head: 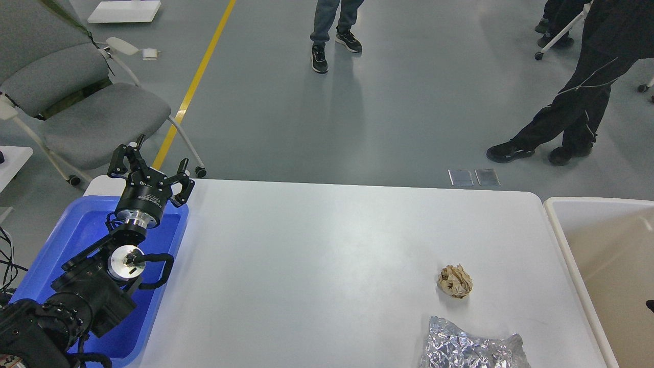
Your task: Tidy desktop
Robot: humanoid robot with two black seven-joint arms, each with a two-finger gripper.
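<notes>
Filled the middle of the view: large smooth white rectangular desktop (317, 255) with rounded corners, bearing toward its near right corner a crumpled brown paper ball (454, 280) and, just nearer, a wrinkled sheet of shiny silver foil (472, 350), the two apart. Hung over the glossy blue plastic tray (168, 230) at the desktop's left end: black left gripper (151, 171), fingers spread wide and empty. Stood against the desktop's right end: smooth beige rectangular bin (603, 255); grey padded chair (87, 112) beyond the far left corner; right gripper out of view.
</notes>
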